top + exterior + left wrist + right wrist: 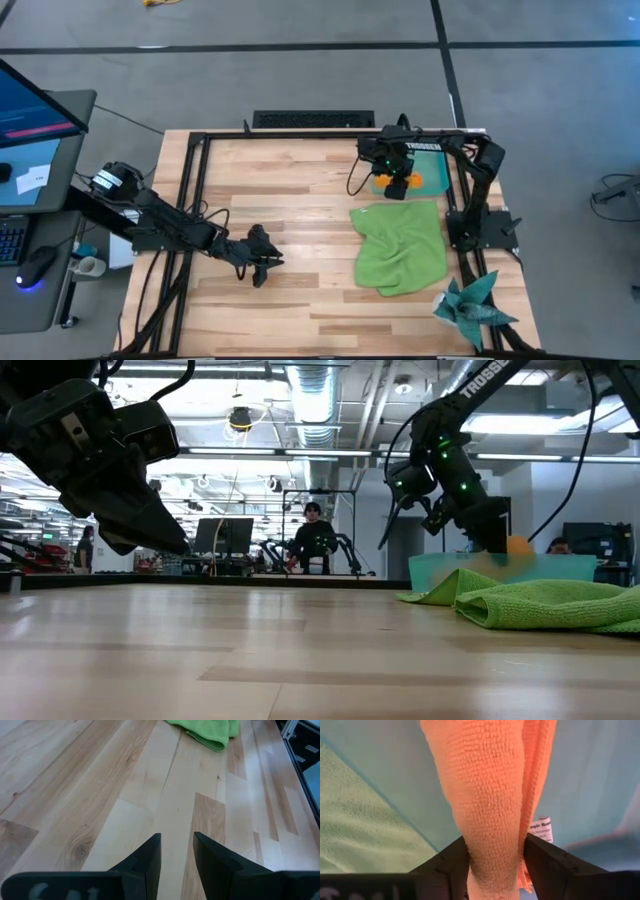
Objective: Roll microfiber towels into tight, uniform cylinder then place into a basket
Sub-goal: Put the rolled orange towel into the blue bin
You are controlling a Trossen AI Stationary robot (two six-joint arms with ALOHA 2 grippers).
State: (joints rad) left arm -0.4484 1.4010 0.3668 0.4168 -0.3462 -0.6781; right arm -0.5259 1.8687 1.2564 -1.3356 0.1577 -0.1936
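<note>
You are working on a wooden table (300, 200): pale planks with clear grain and knots, smooth, with a soft satin sheen in the low view. The orange towel (490, 795) is a nubby microfiber cloth, its looped pile rough and matt, with a small white paper-like label at its edge. The green towel (402, 248) is the same fuzzy, matt cloth, lying in soft folds. The basket (440, 568) is translucent teal plastic, smooth-walled. The right gripper (495, 865) and left gripper (177, 865) have dark, matt, hard fingers. The table's frame (195, 200) looks like black metal.
</note>
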